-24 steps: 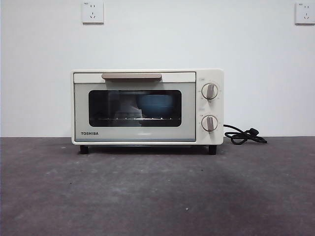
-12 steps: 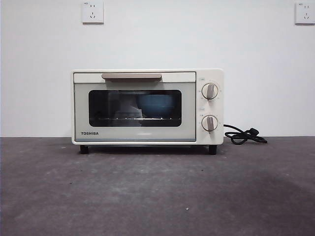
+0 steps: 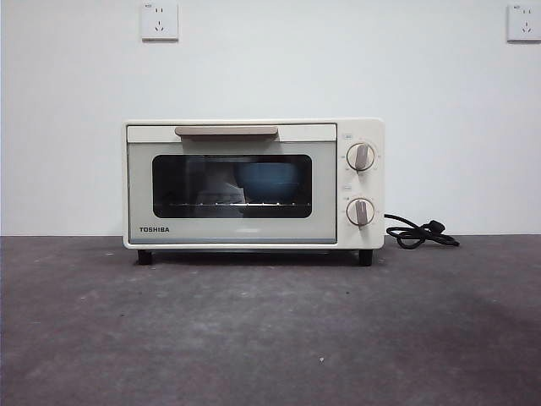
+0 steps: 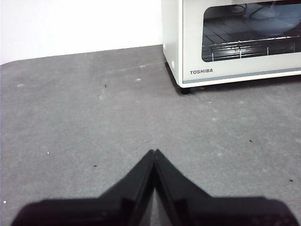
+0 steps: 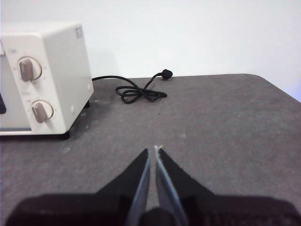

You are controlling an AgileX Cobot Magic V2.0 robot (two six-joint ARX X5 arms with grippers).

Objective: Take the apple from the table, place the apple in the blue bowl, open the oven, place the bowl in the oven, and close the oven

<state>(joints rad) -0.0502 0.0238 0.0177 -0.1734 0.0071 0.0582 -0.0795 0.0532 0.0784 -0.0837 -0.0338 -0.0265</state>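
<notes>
Toshiba's cream-white countertop oven (image 3: 254,183) stands shut on the dark grey matte table (image 3: 270,338) in the front view, "TOSHIBA" printed low on its door; the round light-blue bowl (image 3: 269,180) sits on the rack behind the dark glass. Whether the apple lies inside the bowl cannot be told.

Left wrist view: the left gripper (image 4: 154,153), jaws pressed together and empty, hangs over bare table near the oven's brand-marked corner.

Right wrist view: the right gripper (image 5: 153,151), jaws nearly touching and empty, faces the two beige knobs (image 5: 34,89) and coiled black cord (image 5: 136,92).

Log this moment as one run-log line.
oven: door shut | bowl: inside on rack | left claw: shut, empty | right claw: shut, empty
</notes>
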